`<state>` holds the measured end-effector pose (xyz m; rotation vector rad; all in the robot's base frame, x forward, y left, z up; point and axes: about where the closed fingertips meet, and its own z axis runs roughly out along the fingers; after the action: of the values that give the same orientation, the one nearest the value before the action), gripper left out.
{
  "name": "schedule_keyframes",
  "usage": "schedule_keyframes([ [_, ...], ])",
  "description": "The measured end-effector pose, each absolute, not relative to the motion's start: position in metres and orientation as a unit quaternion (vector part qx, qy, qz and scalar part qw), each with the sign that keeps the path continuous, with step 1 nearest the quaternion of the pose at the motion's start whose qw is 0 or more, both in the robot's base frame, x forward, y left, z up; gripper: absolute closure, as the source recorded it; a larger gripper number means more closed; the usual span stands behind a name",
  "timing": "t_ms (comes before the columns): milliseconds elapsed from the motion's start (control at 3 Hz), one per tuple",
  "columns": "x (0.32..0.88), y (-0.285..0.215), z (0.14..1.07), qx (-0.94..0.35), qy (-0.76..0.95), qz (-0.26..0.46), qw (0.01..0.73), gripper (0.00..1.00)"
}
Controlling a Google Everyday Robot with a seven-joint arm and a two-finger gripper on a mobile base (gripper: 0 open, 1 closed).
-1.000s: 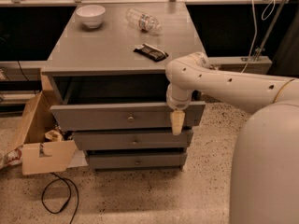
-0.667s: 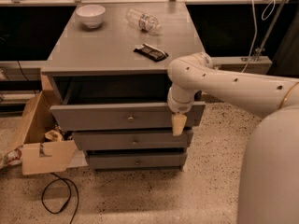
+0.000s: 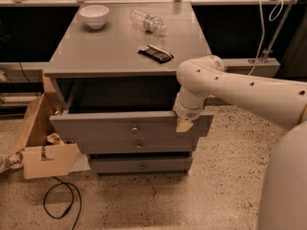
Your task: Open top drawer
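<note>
The top drawer of the grey cabinet is pulled out toward the camera. Its dark inside shows under the cabinet top, and a small round knob sits at the centre of its front. My gripper hangs from the white arm at the right end of the drawer's front, at its top edge. Two shorter grey drawers below are closed.
On the cabinet top are a white bowl, a plastic bottle lying on its side and a dark bar. An open cardboard box and a black cable lie on the floor at the left.
The top drawer's front has come a little farther out from the cabinet. My gripper stays at the drawer's right end.
</note>
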<state>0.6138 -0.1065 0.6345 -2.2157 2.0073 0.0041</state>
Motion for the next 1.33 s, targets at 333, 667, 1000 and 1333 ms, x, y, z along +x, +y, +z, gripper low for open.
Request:
schedule_keyframes([
  [333,0.6139,-0.1062,0.64,-0.739,0.669,0.001,0.076,0.91],
  [667,0.6139,-0.1062,0.643,-0.739,0.669,0.001,0.076,1.0],
  [1000,0.6139,-0.1062,0.643,-0.739,0.669,0.001,0.076,0.82],
  [1333,0.6136,-0.1072,0.6415,-0.739,0.67,0.004,0.074,0.51],
])
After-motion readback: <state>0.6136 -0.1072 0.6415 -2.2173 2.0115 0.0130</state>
